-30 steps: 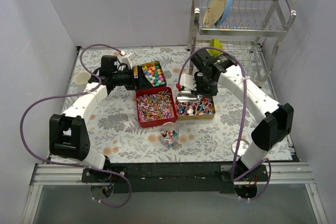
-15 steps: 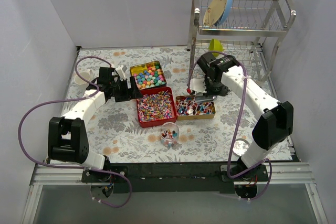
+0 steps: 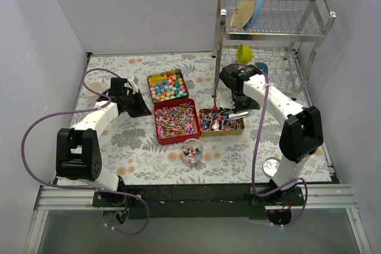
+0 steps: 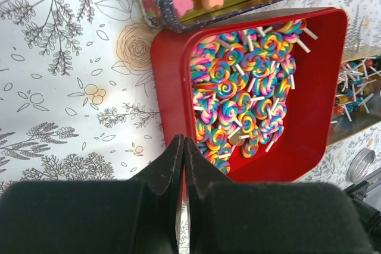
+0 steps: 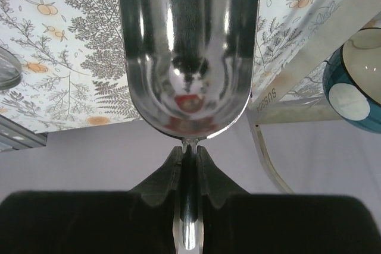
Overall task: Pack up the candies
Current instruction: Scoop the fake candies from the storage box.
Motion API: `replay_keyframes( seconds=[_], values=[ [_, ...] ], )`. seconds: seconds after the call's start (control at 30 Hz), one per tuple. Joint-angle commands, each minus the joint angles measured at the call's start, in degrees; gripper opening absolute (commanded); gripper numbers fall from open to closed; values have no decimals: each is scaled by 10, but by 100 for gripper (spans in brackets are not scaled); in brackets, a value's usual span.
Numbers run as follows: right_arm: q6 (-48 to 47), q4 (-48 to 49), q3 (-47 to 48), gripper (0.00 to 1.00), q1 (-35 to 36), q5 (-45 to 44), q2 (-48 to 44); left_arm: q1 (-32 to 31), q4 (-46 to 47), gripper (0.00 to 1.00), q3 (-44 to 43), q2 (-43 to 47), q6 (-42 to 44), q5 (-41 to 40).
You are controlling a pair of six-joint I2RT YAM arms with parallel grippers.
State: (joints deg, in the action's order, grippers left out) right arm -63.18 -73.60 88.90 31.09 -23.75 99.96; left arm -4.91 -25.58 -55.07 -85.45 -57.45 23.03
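Clear glass, shaped as a small round cup (image 3: 201,149), was seen nearest the arm bases. A handful of wrapped candies (image 3: 190,153) was held in it, so the packing was judged unfinished. Just beyond the cup, a red rectangular metal tin (image 4: 318,105) was heaped with rainbow swirl lollipops (image 4: 238,105). Beside it on the right, a gold rectangular tin (image 3: 222,134) was filled with small stick lollipops (image 3: 215,123). Farther back, a dark-walled, yellow-rimmed tin (image 4: 152,1) was packed with pastel sweets (image 3: 168,85). All three tins were seen open, and no lid was made out on any of them. What remained was judged to be the filling of the cup and, perhaps, the closing of the tins.

The left arm was stretched low over the flowered tablecloth (image 3: 137,147), and the left gripper (image 4: 182,144) was found just beside the left wall of the red tin. Its fingers were pressed together. Only a thin red sliver was seen between them, and what that was could not be told.

The right arm was arched out from its base and bent back at the wrist, so that the right gripper (image 5: 189,154) was poised over the right end of the gold tin. Its fingers were clamped on the handle of a polished steel scoop (image 5: 189,46). The bowl looked nearly bare; a small red glint low in it might have been one sweet or only a reflection. Whether the scoop was touching the lollipops could not be told
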Motion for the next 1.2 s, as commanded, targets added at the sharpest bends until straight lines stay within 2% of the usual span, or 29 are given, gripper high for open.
replay_keyframes(
  seconds=[0.0, 0.33, 0.67, 0.8, 1.17],
  values=[
    [-96, -13, 14, 1, -2, -71, 23, 2, -3, 0, 10, -23, -17, 3],
    [-78, -12, 48, 1, 20, -159, 86, 2, 20, 0, 37, -70, -45, 32],
    [-20, -13, 61, 1, 64, -213, 164, -9, 38, 0, 33, -128, -58, 62],
    [-4, -12, 84, 1, 79, -206, 190, -20, 41, 0, 27, -140, -59, 74],
    [59, -13, 78, 1, 106, -96, 210, -25, 45, 0, 31, -147, -62, 86]
  ],
)
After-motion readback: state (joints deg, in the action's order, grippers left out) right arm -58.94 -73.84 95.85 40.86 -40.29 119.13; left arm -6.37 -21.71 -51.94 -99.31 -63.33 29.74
